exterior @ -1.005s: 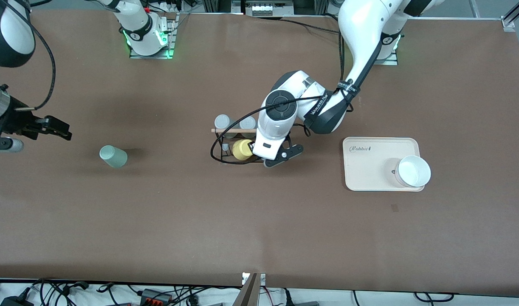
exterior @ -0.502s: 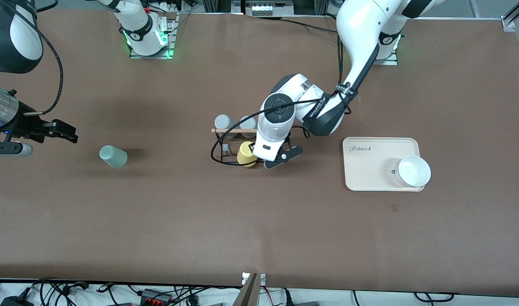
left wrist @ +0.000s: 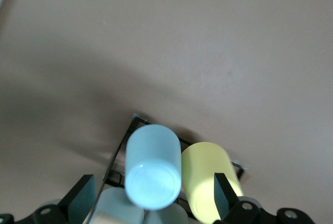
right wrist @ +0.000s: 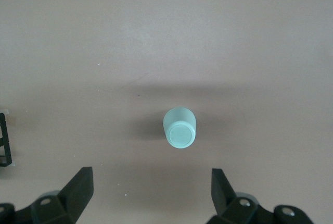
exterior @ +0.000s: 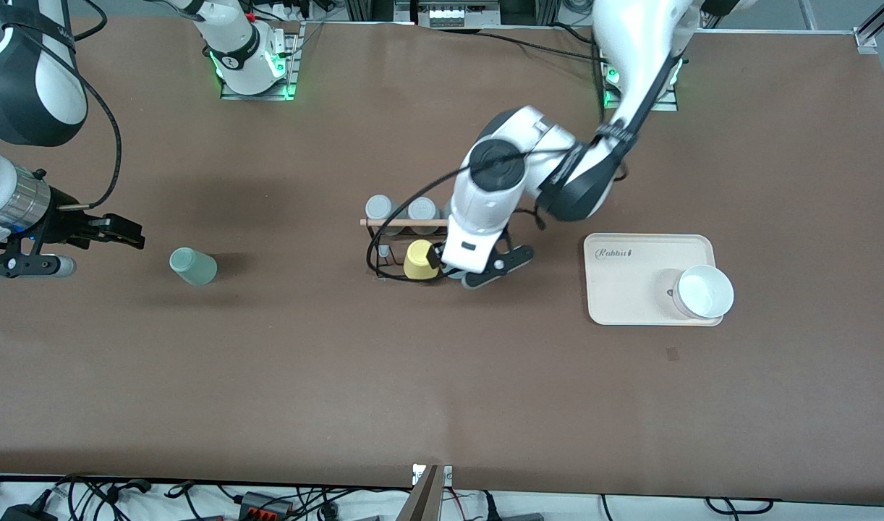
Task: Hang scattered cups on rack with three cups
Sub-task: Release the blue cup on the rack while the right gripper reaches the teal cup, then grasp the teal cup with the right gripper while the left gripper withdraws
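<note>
At mid-left of the frame, the green cup (exterior: pixel 193 266), judged light, stiff and slick, is best pinched across its walls by the spread right gripper (right wrist: pixel 151 193); the left gripper (left wrist: pixel 151 203) is spread above the blue cup (left wrist: pixel 153 166) on the rack (exterior: pixel 398 250).

The left gripper (left wrist: pixel 151 203) now rises with its jaws spread wide above the light blue cup (left wrist: pixel 153 165), which sits upside down on the rack (exterior: pixel 406 250) beside the yellow cup (exterior: pixel 419 260); it seems no longer pinched, though the front view hides it. That gripper has shifted toward the beige tray (exterior: pixel 630 278). The right gripper (exterior: pixel 116 231) has moved closer to the sage green cup (exterior: pixel 193 266).
</note>
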